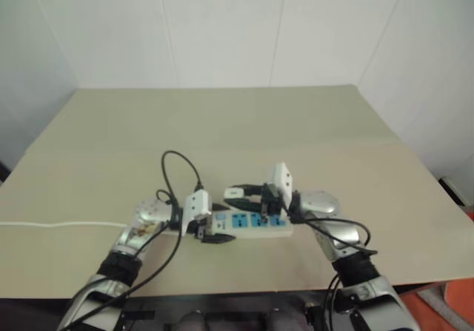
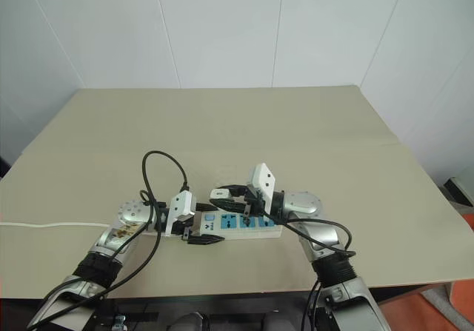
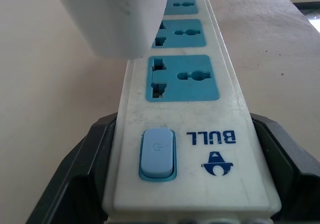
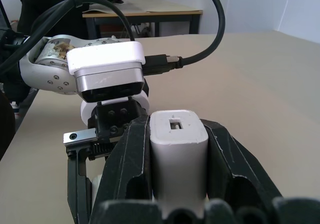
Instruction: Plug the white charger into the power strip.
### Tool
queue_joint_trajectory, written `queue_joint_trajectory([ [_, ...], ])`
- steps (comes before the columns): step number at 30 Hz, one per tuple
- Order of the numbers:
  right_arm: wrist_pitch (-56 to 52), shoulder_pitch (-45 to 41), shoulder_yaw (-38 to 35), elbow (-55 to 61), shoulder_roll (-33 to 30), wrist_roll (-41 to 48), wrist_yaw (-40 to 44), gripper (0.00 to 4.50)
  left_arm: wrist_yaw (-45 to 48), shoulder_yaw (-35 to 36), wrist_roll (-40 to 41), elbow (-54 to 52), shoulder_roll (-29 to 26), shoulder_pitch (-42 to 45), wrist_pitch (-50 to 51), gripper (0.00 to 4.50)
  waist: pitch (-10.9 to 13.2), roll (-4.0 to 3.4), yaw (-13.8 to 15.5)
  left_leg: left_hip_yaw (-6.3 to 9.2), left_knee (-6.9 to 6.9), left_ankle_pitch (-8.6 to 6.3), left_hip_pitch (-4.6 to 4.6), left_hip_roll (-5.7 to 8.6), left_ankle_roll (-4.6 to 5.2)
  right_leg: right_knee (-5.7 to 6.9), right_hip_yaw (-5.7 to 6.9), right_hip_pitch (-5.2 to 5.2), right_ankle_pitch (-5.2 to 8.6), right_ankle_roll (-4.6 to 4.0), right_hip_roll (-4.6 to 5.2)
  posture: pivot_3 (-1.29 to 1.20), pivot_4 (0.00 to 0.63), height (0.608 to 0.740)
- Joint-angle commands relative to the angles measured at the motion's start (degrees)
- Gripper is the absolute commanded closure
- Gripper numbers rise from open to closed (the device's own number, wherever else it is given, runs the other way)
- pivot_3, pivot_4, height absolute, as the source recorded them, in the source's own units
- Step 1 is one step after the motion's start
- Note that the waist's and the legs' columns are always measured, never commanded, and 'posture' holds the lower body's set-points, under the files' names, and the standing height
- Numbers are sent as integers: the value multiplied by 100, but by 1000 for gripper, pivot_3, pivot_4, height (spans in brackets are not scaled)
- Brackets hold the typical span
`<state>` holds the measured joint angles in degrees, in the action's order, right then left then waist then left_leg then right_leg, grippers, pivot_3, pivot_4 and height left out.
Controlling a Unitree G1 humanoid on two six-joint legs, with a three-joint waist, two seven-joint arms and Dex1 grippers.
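Grippers are holding the charger and the strip.

Left gripper [image 1: 209, 236] is squeezing the switch end of the strip [image 3: 182, 108], with a black finger [image 3: 75, 184] pressing on each side, and the strip is lying flat on the table [image 1: 222, 124]. Right gripper [image 4: 175, 184] is squeezing the charger [image 4: 179, 149] tight between its two fingers and is holding it just above the strip, near the blue socket [image 3: 182, 77] closest to the switch [image 3: 157, 154]. A white cord [image 1: 59, 225] is running away from the strip's switch end across the table.
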<state>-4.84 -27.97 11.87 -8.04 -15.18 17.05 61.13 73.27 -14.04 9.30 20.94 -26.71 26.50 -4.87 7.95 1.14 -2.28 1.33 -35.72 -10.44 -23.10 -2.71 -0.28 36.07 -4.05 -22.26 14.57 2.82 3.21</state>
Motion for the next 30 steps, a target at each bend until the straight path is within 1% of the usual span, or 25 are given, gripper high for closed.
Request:
queue_joint_trajectory([
  [1, 46, 15, 19, 120, 36, 60, 33, 3369, 32, -164, -218, 127, -91, -86, 85, 1179, 0, 0, 0, 0, 0, 0, 0, 0, 0, 0, 0, 0, 0, 0, 0, 0, 150, 740],
  [17, 116, 133, 151, -78, 32, -34, 81, 3369, 41, -147, -226, 91, -156, -105, 116, 1179, 0, 0, 0, 0, 0, 0, 2, 0, 0, 0, 0, 0, 1, 1, 0, 0, 150, 740],
  [24, 326, 134, 150, -356, 18, -150, 67, 3369, 36, -142, -216, 35, -169, -140, 130, 1179, 0, 0, -1, 0, 0, 0, 2, 0, 0, 0, 0, 1, 2, 2, 0, 0, 150, 740],
  [30, 500, -17, 169, -663, 125, -237, 50, 3369, 60, -129, -209, 69, -190, -124, 120, 1179, 0, 1, -15, 0, 1, 0, 6, 0, 0, 1, -1, 2, 3, 4, 0, 0, 150, 740],
])
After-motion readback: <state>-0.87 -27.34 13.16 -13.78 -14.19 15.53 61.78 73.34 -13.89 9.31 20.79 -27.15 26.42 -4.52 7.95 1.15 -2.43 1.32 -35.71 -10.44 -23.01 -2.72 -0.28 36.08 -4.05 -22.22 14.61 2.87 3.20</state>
